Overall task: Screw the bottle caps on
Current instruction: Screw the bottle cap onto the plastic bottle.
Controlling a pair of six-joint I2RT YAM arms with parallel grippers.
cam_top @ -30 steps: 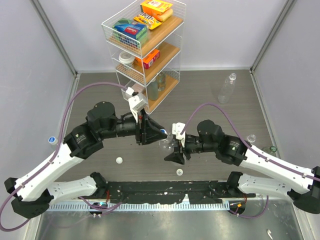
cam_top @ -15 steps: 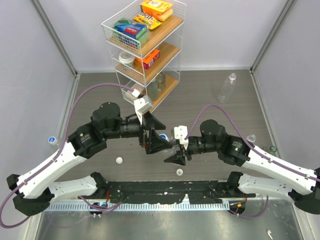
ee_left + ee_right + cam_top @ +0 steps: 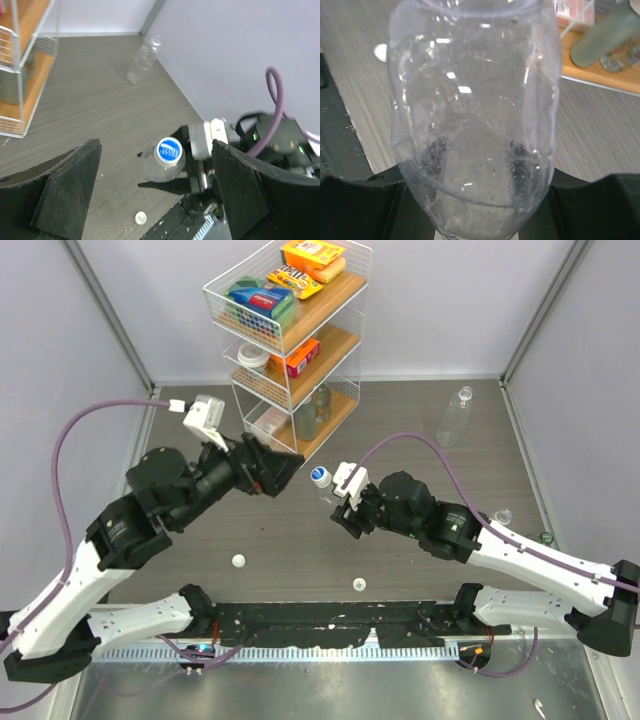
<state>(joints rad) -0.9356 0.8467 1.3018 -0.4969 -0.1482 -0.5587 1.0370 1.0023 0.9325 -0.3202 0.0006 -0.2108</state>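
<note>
Two grippers face each other above the middle of the table (image 3: 290, 565). On the right, the right gripper (image 3: 345, 510) is clamped on the lower body of a clear bottle (image 3: 327, 492). Its fingers (image 3: 360, 200) press both sides of the plastic and hold it above the table with the neck tilted up toward the other arm. A white cap with a blue top (image 3: 168, 150) sits on that bottle's neck; how far it is screwed down cannot be told. The left gripper (image 3: 282, 470) is spread wide and empty, near the capped end and touching neither cap nor bottle. In its wrist view the cap shows between its two fingers (image 3: 70, 190). Two loose white caps lie near the table's front edge, one left of centre (image 3: 238, 561) and one at centre (image 3: 359, 584). A blue-rimmed cap (image 3: 103, 520) rests at the left edge. A second bottle (image 3: 453, 418) stands toward the far right corner, and a wire shelf rack (image 3: 290, 340) stands at the far edge.
</note>
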